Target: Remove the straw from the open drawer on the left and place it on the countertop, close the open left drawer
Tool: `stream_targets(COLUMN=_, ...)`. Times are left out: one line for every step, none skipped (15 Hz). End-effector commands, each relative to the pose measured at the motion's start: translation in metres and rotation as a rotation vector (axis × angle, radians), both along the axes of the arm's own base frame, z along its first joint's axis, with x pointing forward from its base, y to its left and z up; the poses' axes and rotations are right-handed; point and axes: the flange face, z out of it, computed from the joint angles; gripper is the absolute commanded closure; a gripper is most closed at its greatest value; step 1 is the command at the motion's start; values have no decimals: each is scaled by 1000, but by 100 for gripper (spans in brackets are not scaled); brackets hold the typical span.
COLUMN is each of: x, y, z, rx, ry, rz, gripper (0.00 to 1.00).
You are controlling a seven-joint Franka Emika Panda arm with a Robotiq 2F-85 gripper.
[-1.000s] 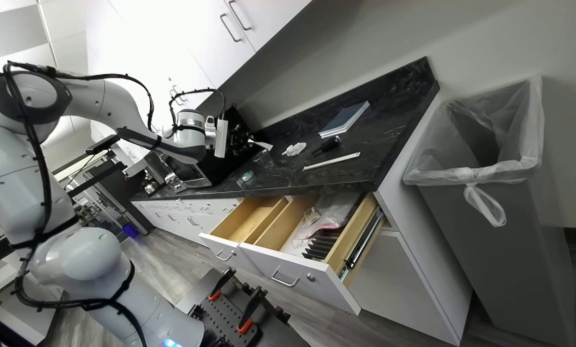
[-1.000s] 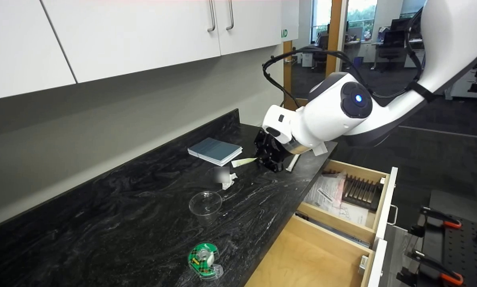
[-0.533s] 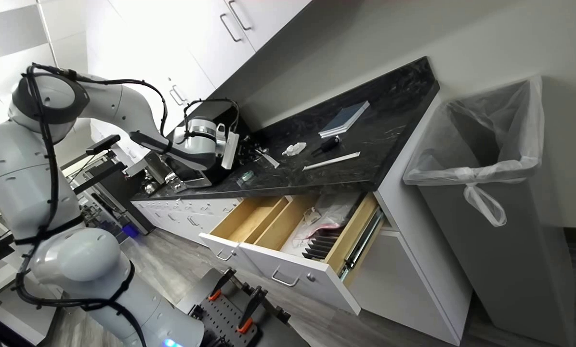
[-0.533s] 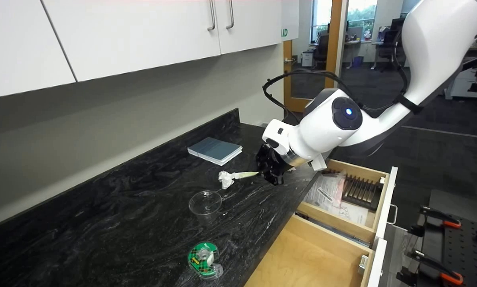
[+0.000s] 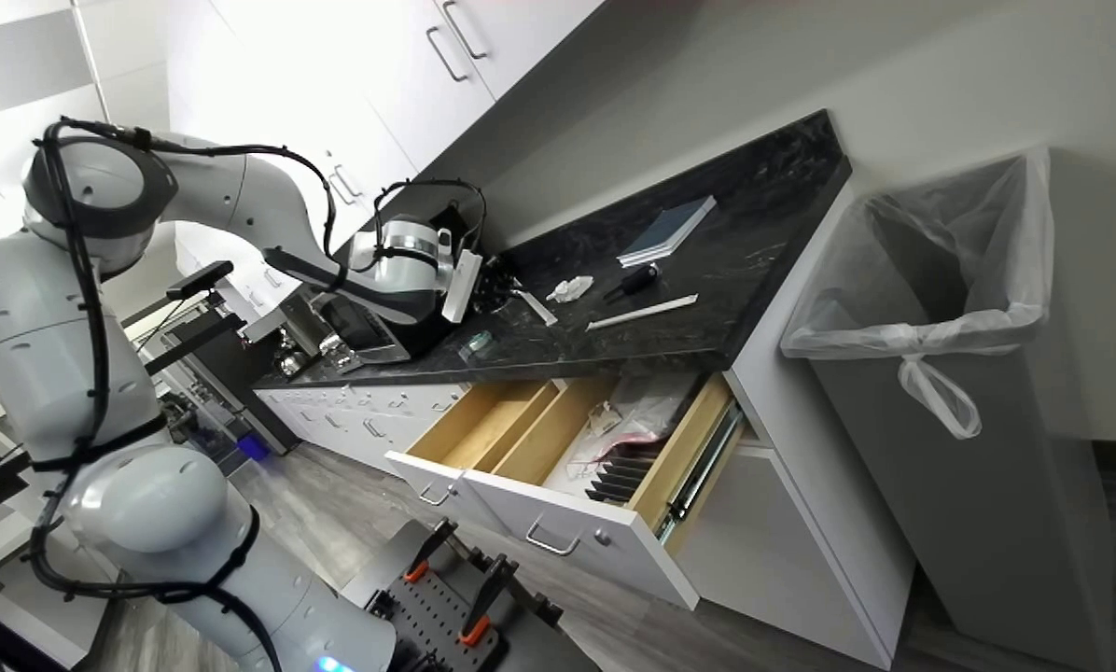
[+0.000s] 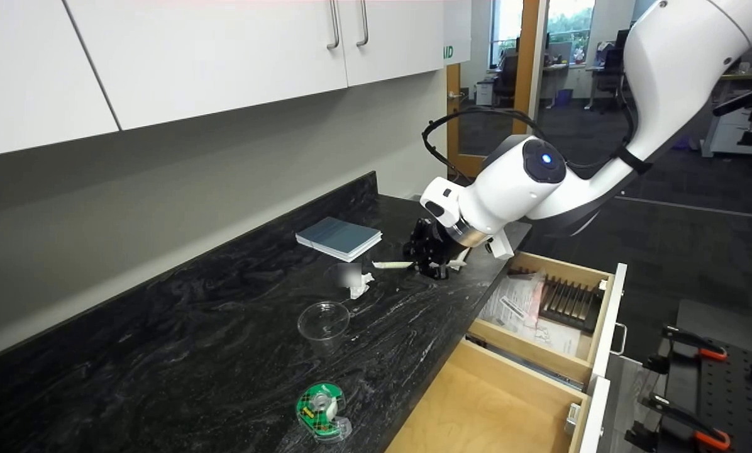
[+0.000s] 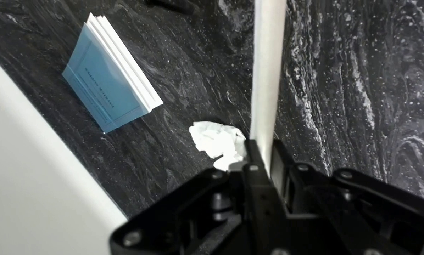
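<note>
My gripper [image 7: 263, 147] is opening around a white straw [image 7: 268, 71], which sticks out forward between the fingers. In both exterior views the gripper [image 5: 509, 285] [image 6: 425, 259] is over the black marbled countertop [image 6: 212, 352], and that straw [image 5: 537, 309] [image 6: 391, 265] points away from it. The height above the slab is hard to tell. A second white straw [image 5: 642, 313] lies on the countertop; it is partly hidden behind the gripper in an exterior view. The left drawer [image 5: 432, 478] stands open, its bare wooden bottom showing [image 6: 483, 409].
The right drawer [image 5: 567, 532] is also open and holds bags and a black rack. On the countertop are crumpled white paper [image 7: 215, 140], blue books [image 7: 104, 81], a black marker [image 5: 634, 280], a clear cup [image 6: 324, 321] and green tape [image 6: 321, 409]. A bin [image 5: 969, 420] stands beside the cabinet.
In an exterior view my gripper has moved right and down along the countertop, then slightly up, with the straw. The straw's tip has swung downward. Both drawers have stayed open.
</note>
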Motion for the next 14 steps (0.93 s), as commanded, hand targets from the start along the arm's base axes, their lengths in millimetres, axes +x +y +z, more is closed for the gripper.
stream_targets(x=8, y=-9, z=2, rx=30, ry=-1, rz=38, gripper=54)
stream_targets(x=7, y=-11, z=3, rx=38, ry=-3, rz=46, gripper=47)
stream_targets(x=5, y=-11, z=4, rx=45, ry=-2, rz=52, gripper=38)
stream_targets(x=4, y=-12, z=7, rx=47, ry=-8, rz=59, gripper=32)
stream_targets(x=3, y=-11, z=8, rx=52, ry=-7, rz=65, gripper=23)
stream_targets(x=0, y=-9, z=11, rx=55, ry=-8, rz=74, gripper=16)
stream_targets(x=-4, y=-7, z=13, rx=54, ry=-9, rz=79, gripper=8)
stream_targets(x=-13, y=-2, z=16, rx=50, ry=-8, rz=88, gripper=2)
stream_targets(x=-23, y=2, z=19, rx=46, ry=-8, rz=102, gripper=0)
stream_targets(x=-36, y=8, z=22, rx=42, ry=-6, rz=119, gripper=0)
stream_targets(x=-51, y=15, z=25, rx=45, ry=-1, rz=146, gripper=0)
stream_targets(x=-72, y=23, z=27, rx=42, ry=9, rz=174, gripper=0)
stream_targets(x=-91, y=32, z=28, rx=42, ry=20, rz=205, gripper=0)
stream_targets(x=-115, y=43, z=25, rx=36, ry=38, rz=246, gripper=0)
